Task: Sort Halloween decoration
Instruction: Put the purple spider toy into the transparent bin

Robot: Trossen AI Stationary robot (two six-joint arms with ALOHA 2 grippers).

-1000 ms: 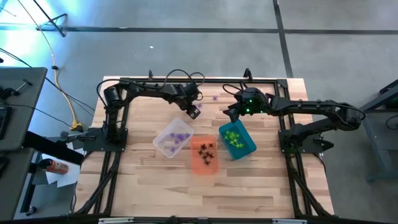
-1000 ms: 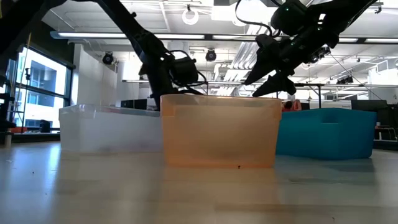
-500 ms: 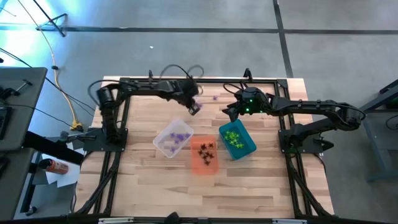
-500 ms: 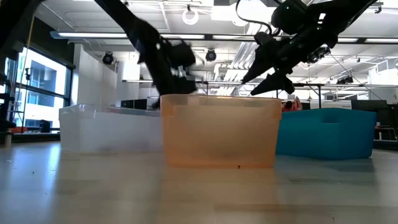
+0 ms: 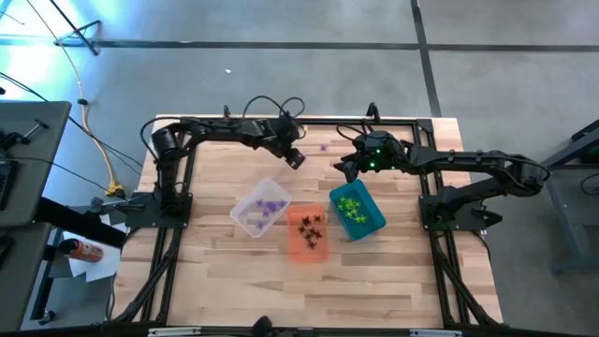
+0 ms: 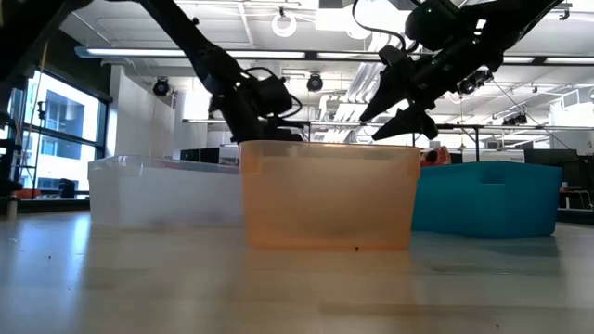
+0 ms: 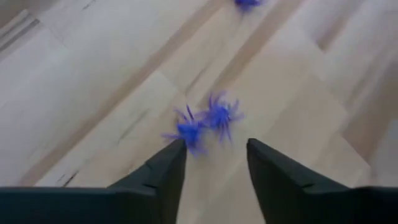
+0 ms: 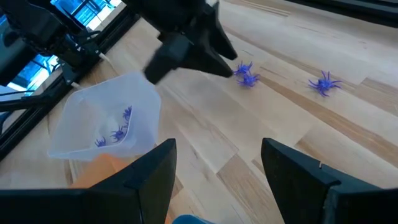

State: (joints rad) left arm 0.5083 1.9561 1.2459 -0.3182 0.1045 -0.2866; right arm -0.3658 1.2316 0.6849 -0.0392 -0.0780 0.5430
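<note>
My left gripper [image 7: 214, 149] hangs open over the table's far middle [image 5: 298, 159], pointing steeply down. Two purple spider trinkets [image 7: 205, 121] of the Halloween decoration lie on the wood just past its fingertips; the nearer one is close beside one fingertip, and I see no grip on it. A third purple one [image 5: 324, 147] lies farther back. My right gripper [image 8: 217, 180] stands open in the air by the teal bin's far end [image 5: 344, 167], holding nothing. The clear bin [image 5: 260, 208] holds purple trinkets, the orange bin [image 5: 307, 234] black ones, the teal bin [image 5: 356, 211] green ones.
The three bins stand side by side in the table's middle, with bare wood in front of them toward the near edge. Dark frame rails [image 5: 281, 122] run along the far edge and both sides. The two arms' grippers are close together at the far middle.
My left gripper has risen a little and shifted toward the table's far edge, blurring mid-move and tipping less steeply. The right arm has kept still. The bins have not moved.
</note>
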